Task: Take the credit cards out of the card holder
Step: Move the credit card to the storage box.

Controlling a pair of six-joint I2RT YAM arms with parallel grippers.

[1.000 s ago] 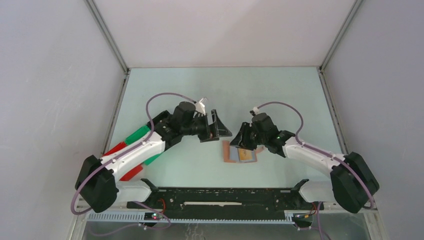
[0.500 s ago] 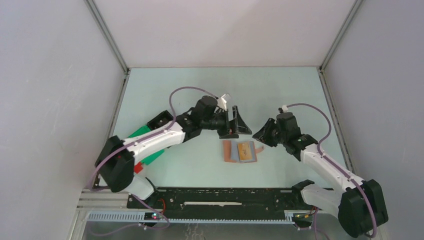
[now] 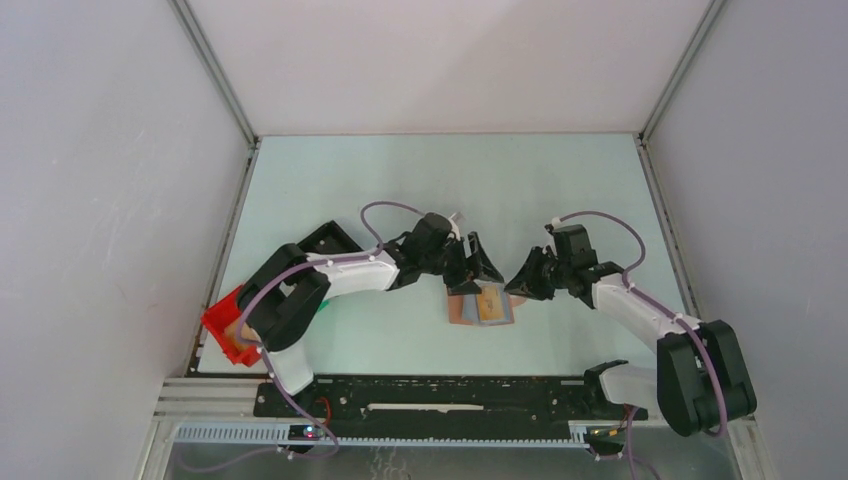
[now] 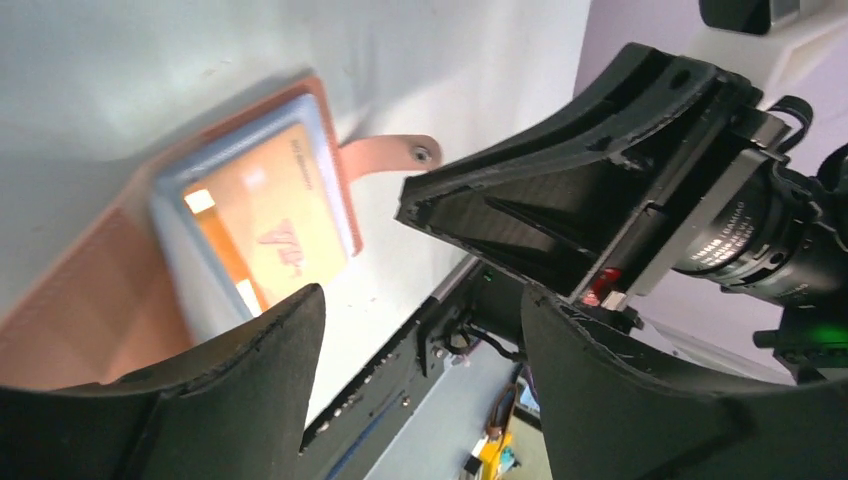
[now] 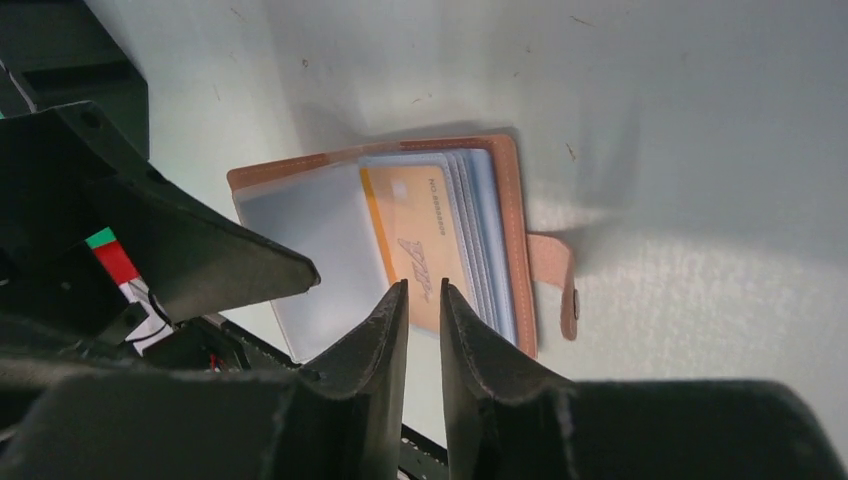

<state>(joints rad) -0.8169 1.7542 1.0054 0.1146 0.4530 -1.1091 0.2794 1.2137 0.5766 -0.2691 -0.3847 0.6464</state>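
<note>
The tan card holder lies open on the table, its closing tab pointing right. A stack of blue-grey sleeves fills its right half, and an orange-gold credit card shows in the top one. My left gripper hovers open over the holder's far edge, and in its wrist view the card sits to the left of the jaws. My right gripper hangs at the holder's right side. In the right wrist view it is narrowed to a slim gap that holds nothing.
A red bin sits at the front left corner and a black bin lies behind the left arm. The black mounting rail runs along the near edge. Grey walls close in the table on three sides.
The left arm has swung inward to the holder. The left gripper came right and down to its far edge. The right gripper backed off to the right and narrowed its jaws.
</note>
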